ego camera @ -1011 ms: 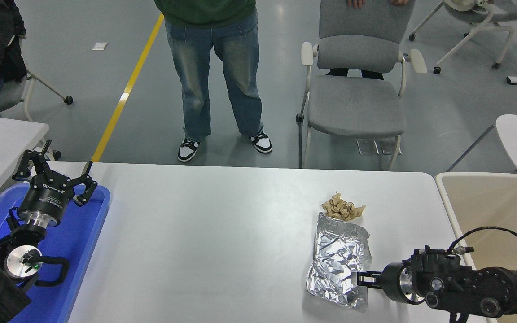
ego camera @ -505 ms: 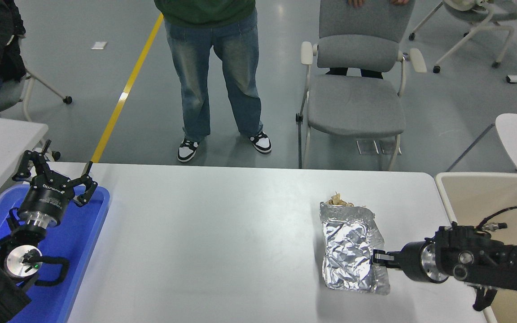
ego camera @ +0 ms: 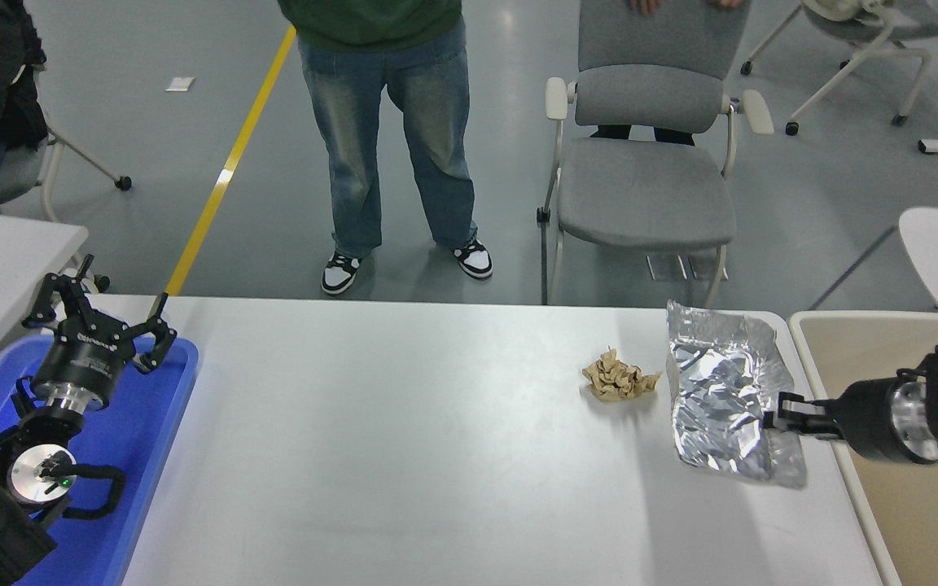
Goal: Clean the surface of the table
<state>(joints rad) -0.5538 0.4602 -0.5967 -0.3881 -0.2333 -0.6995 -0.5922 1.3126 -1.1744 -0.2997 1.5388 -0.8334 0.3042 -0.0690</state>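
Right gripper [ego camera: 780, 422]: your working tool, reaching in from the right edge, fingers pinched on the near right edge of the foil bag [ego camera: 721, 391]. The arm is raised over the gap between table and bin.

Foil bag: silver, crinkled, flattened pouch, hanging from your grip above the table's right end, its far corner close to the rounded table corner. By my reading it is on its way to the bin and not yet released.

Beige bin [ego camera: 823, 338]: open container just beside the table's right edge; its visible inside looks bare. Likely drop point for the bag.

Crumpled brown paper [ego camera: 618, 378]: small wad resting on the tabletop, just left of the bag, apart from it. Untouched; this is your remaining item.

Table surface [ego camera: 404, 439]: large white top with rounded corners, filling the lower middle of the view. Smooth, slightly glossy, no spills or stains that I can make out. Apart from the paper wad and the blue tray it carries nothing more.

Progress, as a judgement: roughly halfway. One piece lifted but not dropped, one piece left on the table.

Left gripper [ego camera: 103, 313]: parked at lower left over the blue tray [ego camera: 168, 407], fingers spread, holding nothing.

Far side: a person in jeans [ego camera: 392, 130] stands by; a grey chair [ego camera: 644, 179] is beside them.
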